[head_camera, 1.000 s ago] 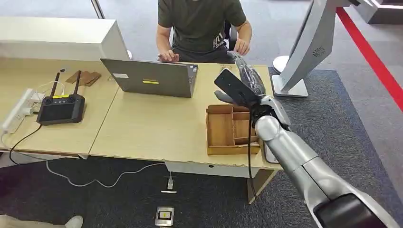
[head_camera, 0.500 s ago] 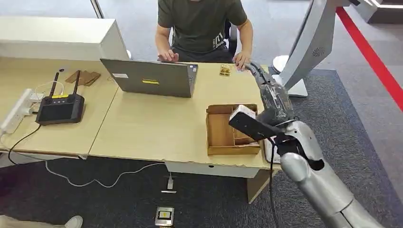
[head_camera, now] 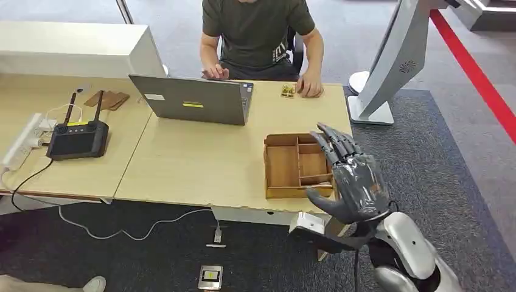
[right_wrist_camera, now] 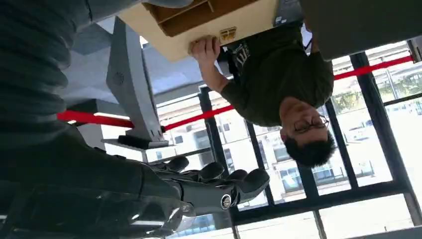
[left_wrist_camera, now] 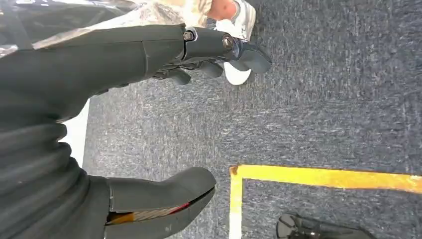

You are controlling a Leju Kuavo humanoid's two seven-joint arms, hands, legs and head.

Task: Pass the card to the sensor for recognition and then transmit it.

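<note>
I am standing over a long pale wooden table [head_camera: 182,164], with a person in a dark green T-shirt [head_camera: 255,30] sitting at its twelve o'clock edge behind an open grey laptop [head_camera: 195,100]. A tall white slanted stand [head_camera: 395,55] is rising from the dark carpet at the table's two o'clock. A shallow brown wooden tray with dividers [head_camera: 283,167] is lying near the table's five o'clock corner. I am holding my right hand [head_camera: 352,182] just at that tray's four o'clock, with its dark fingers [head_camera: 331,139] stretched apart and the thumb spread, gripping nothing. My left hand [left_wrist_camera: 99,64] is hanging over blue-grey carpet [left_wrist_camera: 323,99] crossed by a yellow floor line [left_wrist_camera: 323,178]; its fingers are lying straight, the thumb apart, and it is carrying nothing. A black handheld controller with two antennas [head_camera: 78,139] is sitting at the table's nine o'clock. The small yellowish patterned card [head_camera: 288,90] is lying flat on the table at the tray's twelve o'clock, well apart from my hands, and just beside it the person's hand [head_camera: 311,88] is resting.
</note>
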